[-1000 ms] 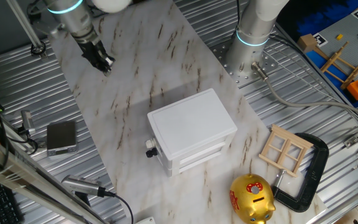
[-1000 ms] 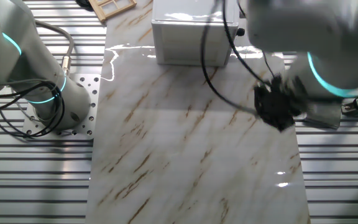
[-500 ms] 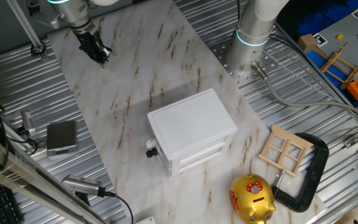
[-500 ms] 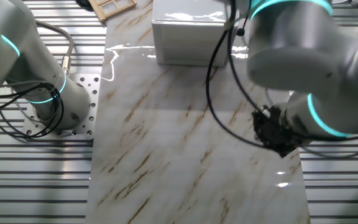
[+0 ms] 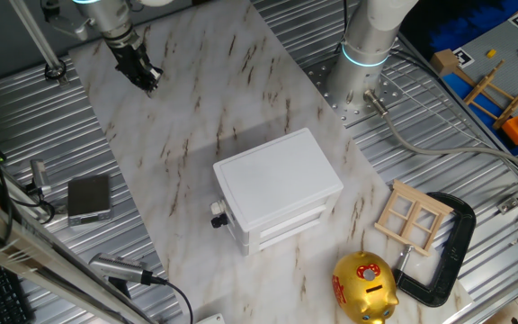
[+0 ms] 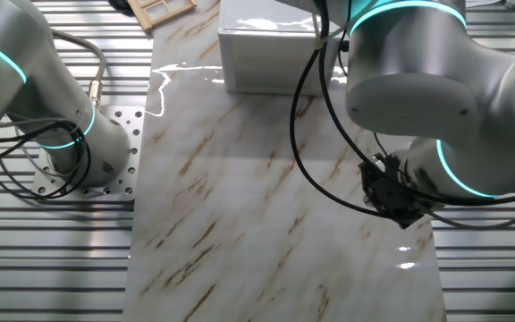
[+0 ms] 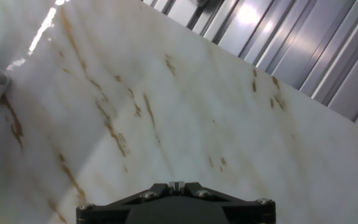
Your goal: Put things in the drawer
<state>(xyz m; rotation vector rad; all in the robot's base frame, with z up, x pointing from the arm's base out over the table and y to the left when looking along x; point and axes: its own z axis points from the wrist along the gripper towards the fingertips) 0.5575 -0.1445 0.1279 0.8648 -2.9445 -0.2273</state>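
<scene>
1. Fixed views: marble board covers the table; no wooden cubes visible on it in any view, so their position cannot be stated.
2. White cabinet sits near the board's middle in one fixed view and at the far end in the other. Top drawer appears fully shut, knob on one end of the cabinet. Contents hidden; nothing can go in until it is opened.
3. On the board or at its edge, beside the cabinet: black clamp, gold piggy bank, pale window frame. None belongs to the task.
4. Gripper hangs low over the board's far corner, well apart from the cabinet; seen also at. Hand view shows marble, metal slats and a cabinet corner beyond the housing; fingertips at the bottom centre. The jaws are closed, and nothing is seen between them.
5. Judgement: step in hand is likely drawer opening or cube search. To do it well, bring the fingers level with the knob, square to the drawer front, and pull straight so the light cabinet does not slide.
</scene>
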